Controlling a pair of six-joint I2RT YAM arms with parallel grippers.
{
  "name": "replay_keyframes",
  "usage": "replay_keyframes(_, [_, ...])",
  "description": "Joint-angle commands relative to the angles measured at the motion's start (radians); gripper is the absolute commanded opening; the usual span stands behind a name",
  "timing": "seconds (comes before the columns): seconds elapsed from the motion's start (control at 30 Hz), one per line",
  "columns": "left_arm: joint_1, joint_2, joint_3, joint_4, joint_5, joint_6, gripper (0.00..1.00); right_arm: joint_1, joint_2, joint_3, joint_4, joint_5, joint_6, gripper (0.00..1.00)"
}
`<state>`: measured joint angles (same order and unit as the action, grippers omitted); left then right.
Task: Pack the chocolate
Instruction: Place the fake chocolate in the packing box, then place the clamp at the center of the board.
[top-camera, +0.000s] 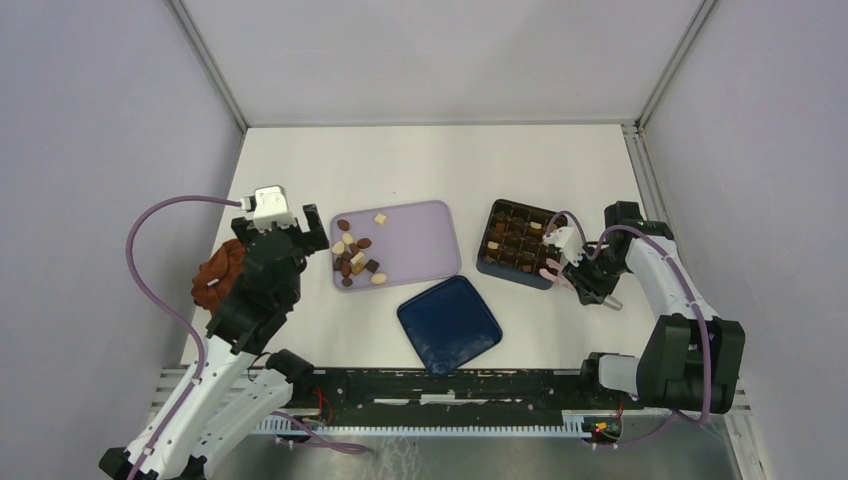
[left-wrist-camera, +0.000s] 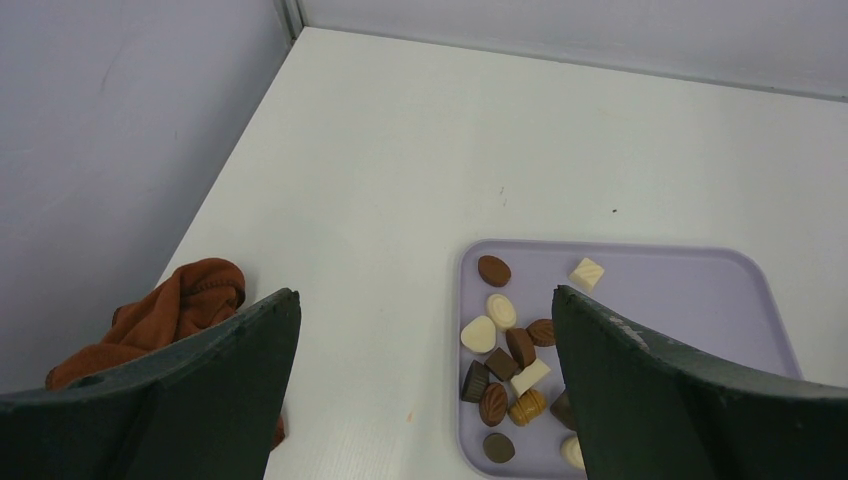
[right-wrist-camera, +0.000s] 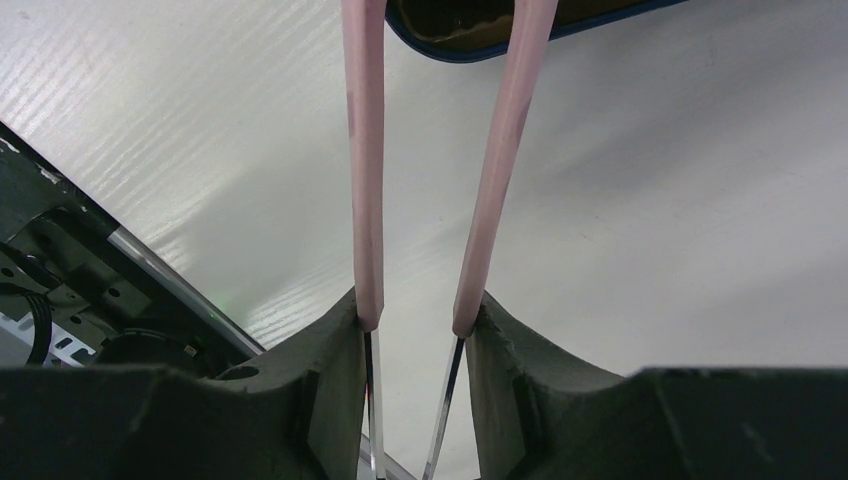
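Now | chocolate (top-camera: 355, 258) heaped at lilac tray's (top-camera: 425, 245) left end | right gripper (right-wrist-camera: 415, 310) clenched on pink tongs (right-wrist-camera: 365, 180), well right of tray, tips possibly empty | left gripper (left-wrist-camera: 425, 300) spread wide, nearer, just off tray's left edge

Chocolate (top-camera: 355, 258): small loose pieces, dark brown, mid brown and cream-white, square, round or oval, clustered flat on the left part of the lilac tray (top-camera: 425, 245). One white square lies apart near its far edge. A few more sit in box (top-camera: 512, 270) compartments.
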<state>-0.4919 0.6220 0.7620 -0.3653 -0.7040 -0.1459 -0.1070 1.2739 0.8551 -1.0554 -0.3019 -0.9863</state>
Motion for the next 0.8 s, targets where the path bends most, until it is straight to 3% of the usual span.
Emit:
replay_keyframes(0.0, [0.006, 0.001, 0.008, 0.029, -0.001, 0.042, 1.00, -0.006, -0.001, 0.004, 0.006, 0.000, -0.015, 0.43])
replay_keyframes(0.27, [0.006, 0.002, 0.007, 0.029, 0.009, 0.042, 1.00, -0.031, -0.019, 0.084, -0.031, -0.089, -0.017, 0.39])
replay_keyframes(0.4, [0.006, 0.013, 0.006, 0.041, 0.083, 0.041, 1.00, -0.082, -0.023, 0.137, 0.024, -0.262, 0.060, 0.37])
replay_keyframes(0.53, [0.006, 0.044, 0.021, 0.062, 0.242, 0.009, 1.00, -0.114, -0.062, 0.088, 0.188, -0.394, 0.220, 0.34])
replay_keyframes(0.77, [0.005, 0.130, 0.179, -0.022, 0.549, -0.209, 0.99, -0.286, -0.122, -0.091, 0.573, -0.384, 0.624, 0.36])
